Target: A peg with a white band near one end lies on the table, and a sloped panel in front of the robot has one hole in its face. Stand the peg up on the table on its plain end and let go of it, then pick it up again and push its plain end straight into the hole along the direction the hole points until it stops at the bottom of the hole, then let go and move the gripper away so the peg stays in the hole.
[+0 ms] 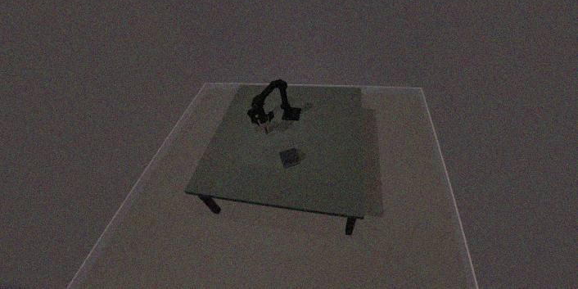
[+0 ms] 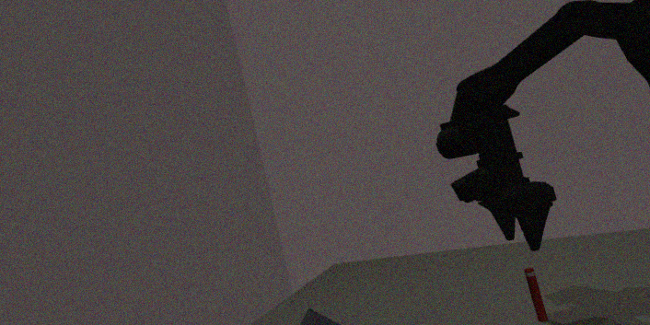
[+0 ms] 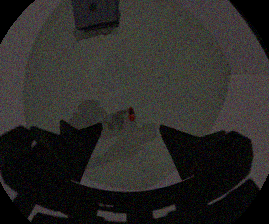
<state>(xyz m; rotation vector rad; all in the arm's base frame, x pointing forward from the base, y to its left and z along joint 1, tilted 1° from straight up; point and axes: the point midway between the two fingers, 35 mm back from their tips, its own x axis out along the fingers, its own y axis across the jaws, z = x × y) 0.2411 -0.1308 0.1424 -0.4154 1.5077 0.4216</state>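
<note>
The place looked like a bare, dim robot test room, closer to a lab than to a home or shop. A black jointed robot arm (image 1: 280, 84) (image 2: 543, 48) stood toward the far side of a flat grey-green table (image 1: 327, 176) (image 2: 414, 281) (image 3: 175, 65) with dark legs. Near it were a slim red peg (image 1: 266, 130) (image 2: 536, 295) (image 3: 131, 114) and a small blue-grey block (image 1: 290, 157) (image 2: 318, 319) (image 3: 96, 14) with a hole in its face, like test pieces. Plain greyish walls (image 2: 391, 97) rose behind.

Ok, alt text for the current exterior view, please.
A black robot arm points its open, empty claw down above a red peg with a white band near its top end. A corner of a dark block shows at the bottom edge.
</note>
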